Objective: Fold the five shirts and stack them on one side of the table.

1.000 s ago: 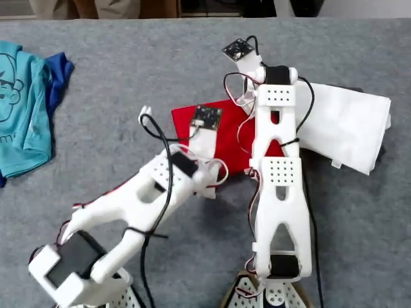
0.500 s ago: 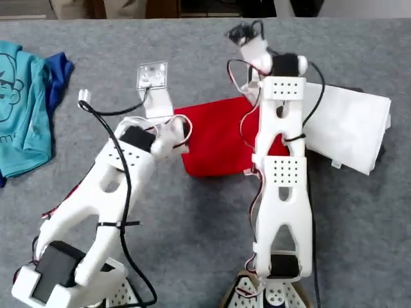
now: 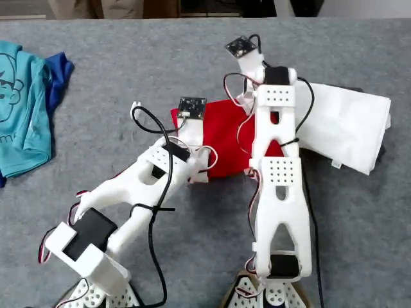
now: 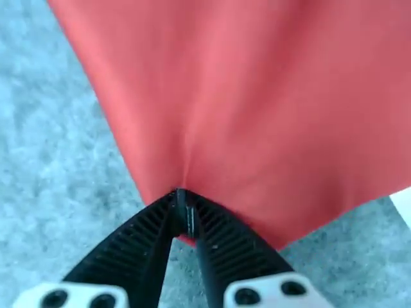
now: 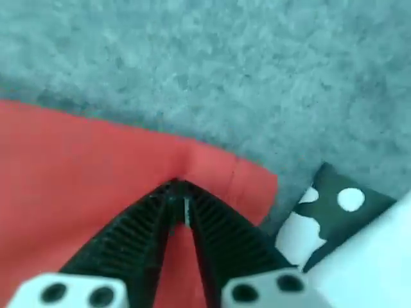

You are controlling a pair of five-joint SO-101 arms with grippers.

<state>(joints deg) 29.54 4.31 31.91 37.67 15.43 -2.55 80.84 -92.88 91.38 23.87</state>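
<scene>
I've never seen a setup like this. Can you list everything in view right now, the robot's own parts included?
red shirt: one, red, middle of the table
white shirt: one, white, folded, right of the red shirt
black cloth: one, black with white marks, under the white shirt
teal shirt: one, teal with a print, left edge of the table
blue shirt: one, blue, under the teal shirt
table: one, grey cover
left gripper: one, black, shut on an edge of the red shirt
right gripper: one, black, shut on the red shirt's edge near the black cloth
</scene>
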